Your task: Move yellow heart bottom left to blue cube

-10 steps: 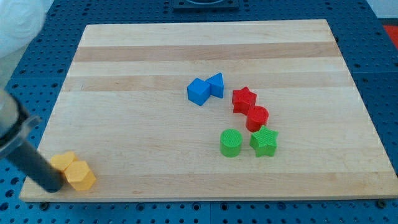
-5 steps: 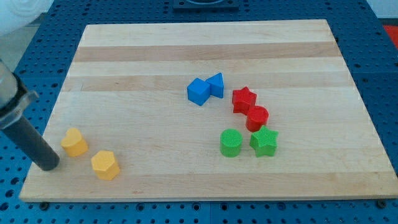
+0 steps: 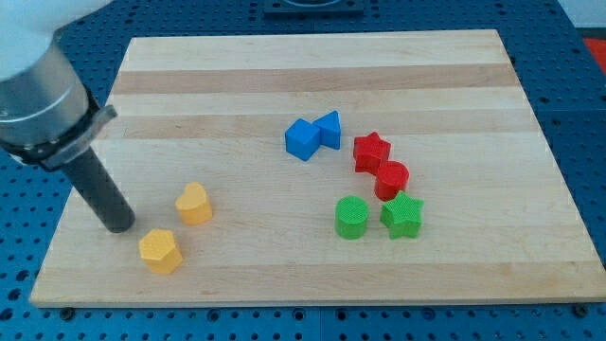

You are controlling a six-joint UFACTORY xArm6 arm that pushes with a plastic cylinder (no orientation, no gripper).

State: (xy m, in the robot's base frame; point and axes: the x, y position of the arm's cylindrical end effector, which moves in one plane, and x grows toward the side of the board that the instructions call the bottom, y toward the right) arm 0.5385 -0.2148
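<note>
The yellow heart (image 3: 193, 204) lies on the wooden board (image 3: 312, 66) at the lower left. A yellow hexagon block (image 3: 159, 251) lies just below and left of it. The blue cube (image 3: 302, 139) sits near the board's middle, touching a blue triangular block (image 3: 329, 130) on its right. My tip (image 3: 118, 225) rests on the board to the left of the yellow heart and above-left of the yellow hexagon, a short gap from both.
A red star (image 3: 371, 152) and a red round block (image 3: 391, 179) sit right of the blue pair. A green cylinder (image 3: 351, 217) and a green star (image 3: 401, 215) lie below them.
My tip moved right and up the board. The yellow heart slid right and a little up, away from the left edge. The yellow hexagon slid right earlier and now stays put.
</note>
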